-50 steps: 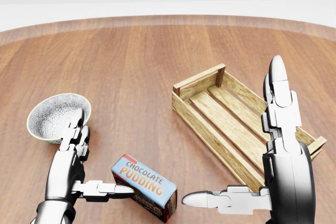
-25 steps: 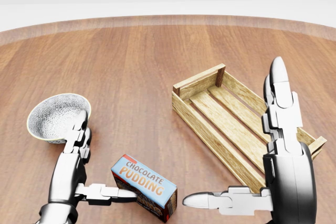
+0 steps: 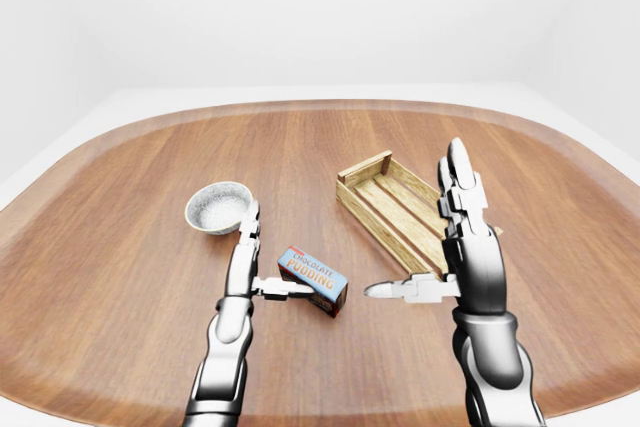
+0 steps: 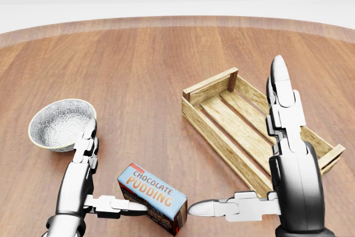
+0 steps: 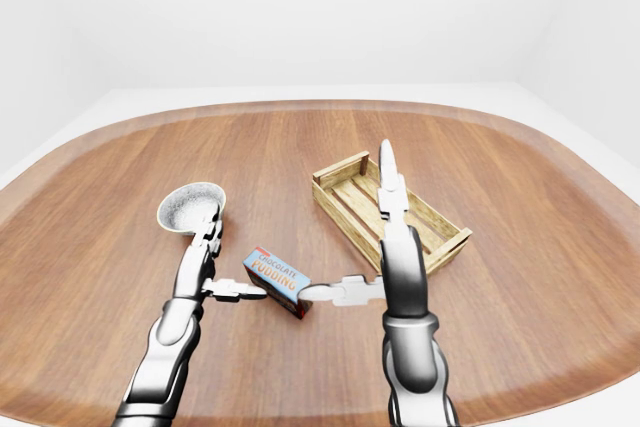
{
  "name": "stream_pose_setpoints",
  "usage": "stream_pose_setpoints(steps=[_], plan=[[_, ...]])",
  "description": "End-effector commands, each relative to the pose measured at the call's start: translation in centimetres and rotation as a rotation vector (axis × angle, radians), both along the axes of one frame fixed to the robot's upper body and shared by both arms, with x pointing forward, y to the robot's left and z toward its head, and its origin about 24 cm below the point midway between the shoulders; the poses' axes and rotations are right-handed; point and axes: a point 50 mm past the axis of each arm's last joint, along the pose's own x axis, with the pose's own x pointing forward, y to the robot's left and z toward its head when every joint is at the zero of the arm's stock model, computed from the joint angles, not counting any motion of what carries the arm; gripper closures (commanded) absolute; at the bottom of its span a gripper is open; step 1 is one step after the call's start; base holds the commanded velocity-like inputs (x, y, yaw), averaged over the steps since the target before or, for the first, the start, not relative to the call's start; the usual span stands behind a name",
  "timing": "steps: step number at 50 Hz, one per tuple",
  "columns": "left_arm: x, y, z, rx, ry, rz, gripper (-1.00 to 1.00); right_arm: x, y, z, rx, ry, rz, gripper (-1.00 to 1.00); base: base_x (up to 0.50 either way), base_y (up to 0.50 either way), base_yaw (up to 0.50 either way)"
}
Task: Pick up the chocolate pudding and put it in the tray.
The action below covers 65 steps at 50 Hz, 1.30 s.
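**Pudding box flanked by two spread hands**

White walls ring a broad, rounded wooden worktop (image 3: pixel 120 277), and everything is set near its middle. Low in the head view lies the chocolate pudding box (image 4: pixel 152 197), flat on the wood, blue lid up with the orange lettering readable, its long axis slanting down to the right. Left hand (image 4: pixel 83 184) comes in from the bottom left with its fingers (image 4: pixel 86 142) stretched straight up the picture, spread and unclenched, while the thumb points sideways and its tip meets the left end of the box; in the head view it looks to be touching, though contact cannot be confirmed. Right hand (image 4: pixel 277 192) stands on the other side, fingers likewise extended upward and released, thumb reaching leftward with its tip just beside the box's lower right corner, a thin gap of wood showing between them. So the box sits between the two thumbs, gripped by neither hand. Up and to the right of the box is the wooden slatted tray (image 4: pixel 222 117), lying diagonally, and the right hand's raised fingers overlap its right part in the head view. At the left, the patterned white bowl (image 4: pixel 55 123) rests near the left hand's fingertips, apart from the box.
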Motion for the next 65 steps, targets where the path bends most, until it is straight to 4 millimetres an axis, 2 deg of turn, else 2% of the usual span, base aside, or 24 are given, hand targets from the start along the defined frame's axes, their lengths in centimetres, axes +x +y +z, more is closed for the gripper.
stream_pose_setpoints(steps=[1, 27, 35, 37, 38, 39, 40, 43, 45, 46, 47, 48, 50, 51, 53, 54, 57, 58, 59, 60, 62, 63, 65], plan=[[0.2, 0.2, 0.2, -0.038, -0.003, 0.008, -1.00, 0.4, 1.3, -1.0, -0.050, 0.042, 0.062, -1.00, 0.00, 0.00, 0.00], [0.2, 0.2, 0.1, -0.037, 0.002, 0.007, -1.00, 1.6, 3.2, -3.8, -0.075, 0.147, 0.153, -1.00, 0.00, 0.00, 0.00], [0.2, 0.2, 0.1, -0.036, 0.003, 0.006, -1.00, 3.2, 3.3, -6.1, -0.072, 0.242, 0.141, -1.00, 0.00, 0.00, 0.00], [0.2, 0.2, 0.0, -0.036, 0.003, 0.006, -1.00, 3.8, 3.2, -7.2, -0.083, 0.286, 0.128, -1.00, 0.00, 0.00, 0.00], [0.2, 0.2, 0.1, -0.036, 0.004, 0.007, -1.00, 4.2, 3.1, -8.6, -0.089, 0.343, 0.107, -1.00, 0.00, 0.00, 0.00], [0.2, 0.2, 0.1, -0.036, 0.004, 0.006, -1.00, 4.4, 3.2, -7.7, -0.084, 0.310, 0.120, -1.00, 0.00, 0.00, 0.00], [0.2, 0.2, 0.0, -0.036, 0.004, 0.006, -1.00, 4.5, 3.2, -8.0, -0.085, 0.321, 0.118, -1.00, 0.00, 0.00, 0.00], [0.2, 0.2, 0.0, -0.036, 0.004, 0.007, -1.00, 5.2, 3.0, -10.0, -0.097, 0.402, 0.089, -1.00, 0.00, 0.00, 0.00], [0.1, 0.2, 0.0, -0.036, 0.004, 0.007, -1.00, 5.6, 3.0, -10.2, -0.099, 0.413, 0.085, -1.00, 0.00, 0.00, 0.00], [0.1, 0.2, 0.0, -0.036, 0.004, 0.007, -1.00, 5.7, 3.1, -9.5, -0.094, 0.387, 0.096, -1.00, 0.00, 0.00, 0.00], [0.1, 0.2, 0.0, -0.036, 0.004, 0.007, -1.00, 5.8, 3.1, -10.2, -0.098, 0.412, 0.087, -1.00, 0.00, 0.00, 0.00], [0.2, 0.2, 0.0, -0.036, 0.004, 0.007, -1.00, 5.9, 3.2, -9.4, -0.095, 0.384, 0.097, -1.00, 0.00, 0.00, 0.00], [0.2, 0.2, 0.0, -0.036, 0.004, 0.006, -1.00, 6.0, 3.2, -9.5, -0.097, 0.385, 0.100, -1.00, 0.00, 0.00, 0.00], [0.2, 0.2, 0.0, -0.036, 0.004, 0.006, -1.00, 6.1, 3.0, -11.2, -0.105, 0.453, 0.077, -1.00, 0.00, 0.00, 0.00], [0.2, 0.2, 0.0, -0.036, 0.004, 0.007, -1.00, 6.2, 3.2, -10.1, -0.096, 0.413, 0.099, -1.00, 0.00, 0.00, 0.00], [0.2, 0.2, 0.0, -0.036, 0.004, 0.007, -1.00, 6.2, 3.3, -10.3, -0.099, 0.421, 0.099, -1.00, 0.00, 0.00, 0.00], [0.2, 0.2, 0.0, -0.036, 0.005, 0.007, -1.00, 6.1, 3.0, -13.2, -0.115, 0.533, 0.064, -1.00, 0.00, 0.00, 0.00], [0.2, 0.2, 0.0, -0.036, 0.005, 0.007, -1.00, 6.1, 3.0, -13.0, -0.114, 0.530, 0.069, -1.00, 0.00, 0.00, 0.00], [0.2, 0.2, 0.0, -0.036, 0.005, 0.007, -1.00, 6.2, 3.2, -11.9, -0.106, 0.489, 0.087, -1.00, 0.00, 0.00, 0.00], [0.2, 0.2, -0.1, -0.036, 0.005, 0.007, -1.00, 6.2, 3.1, -12.8, -0.109, 0.522, 0.078, -1.00, 0.00, 0.00, 0.00], [0.1, 0.2, -0.1, -0.036, 0.005, 0.007, -1.00, 6.2, 3.2, -11.7, -0.100, 0.480, 0.098, -1.00, 0.00, 0.00, 0.00], [0.1, 0.2, 0.0, -0.036, 0.005, 0.007, -1.00, 6.2, 3.0, -13.4, -0.108, 0.548, 0.076, -1.00, 0.00, 0.00, 0.00], [0.1, 0.2, 0.0, -0.036, 0.005, 0.007, -1.00, 6.2, 2.9, -14.4, -0.111, 0.588, 0.064, -1.00, 0.00, 0.00, 0.00]])
